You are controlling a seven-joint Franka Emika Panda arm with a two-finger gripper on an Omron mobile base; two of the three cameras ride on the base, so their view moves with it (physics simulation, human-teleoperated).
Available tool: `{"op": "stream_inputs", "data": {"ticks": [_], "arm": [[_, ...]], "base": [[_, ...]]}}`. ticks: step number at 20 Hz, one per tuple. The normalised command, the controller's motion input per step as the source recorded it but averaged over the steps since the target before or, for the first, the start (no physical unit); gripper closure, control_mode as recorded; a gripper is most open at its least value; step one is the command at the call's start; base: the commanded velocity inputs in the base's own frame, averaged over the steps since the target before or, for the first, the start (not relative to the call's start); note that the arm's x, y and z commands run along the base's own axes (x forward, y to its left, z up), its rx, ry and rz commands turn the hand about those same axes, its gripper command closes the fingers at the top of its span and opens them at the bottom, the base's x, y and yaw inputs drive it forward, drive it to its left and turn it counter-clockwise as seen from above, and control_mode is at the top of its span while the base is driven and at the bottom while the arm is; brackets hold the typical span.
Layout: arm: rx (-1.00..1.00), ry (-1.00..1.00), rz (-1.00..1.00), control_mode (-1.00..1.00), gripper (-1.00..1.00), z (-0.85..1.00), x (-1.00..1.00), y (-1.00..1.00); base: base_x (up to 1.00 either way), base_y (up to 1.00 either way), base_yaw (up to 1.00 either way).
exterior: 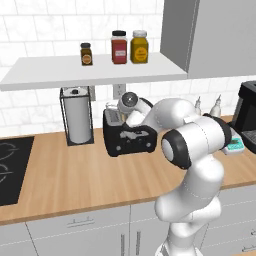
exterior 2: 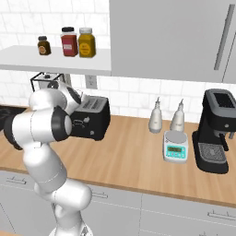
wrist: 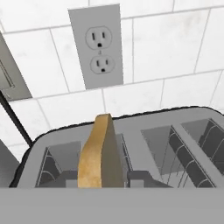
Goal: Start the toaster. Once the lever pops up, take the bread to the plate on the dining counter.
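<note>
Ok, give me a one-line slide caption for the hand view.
Bread standing up out of the toaster's second slot from the left, with a wall outlet on the white tiles behind.

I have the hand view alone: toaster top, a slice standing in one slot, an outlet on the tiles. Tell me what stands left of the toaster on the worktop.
Observer: A paper towel roll in a wire holder stands left of the toaster, apart from it.
Operator: Now give me the right side.
Observer: Two slim bottles stand near the wall with a small scale in front of them. A black coffee machine is farther right.
Operator: Report what is overhead.
Observer: A white shelf runs along the wall above the toaster, with three jars on it.
</note>
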Motion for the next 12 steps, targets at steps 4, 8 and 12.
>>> {"op": "stream_inputs", "data": {"ticks": [4, 8, 12], "arm": [[0.0, -0.02, -0.06, -1.0, 1.0, 0.0, -0.15, 0.0], [0.01, -0.21, -0.05, -1.0, 1.0, 0.3, -0.51, 0.0], [0.03, -0.27, -0.06, -1.0, 1.0, 0.64, -0.53, 0.0]], "base": [[0.0, 0.0, 0.0], [0.0, 0.0, 0.0], [0.0, 0.0, 0.0]]}}
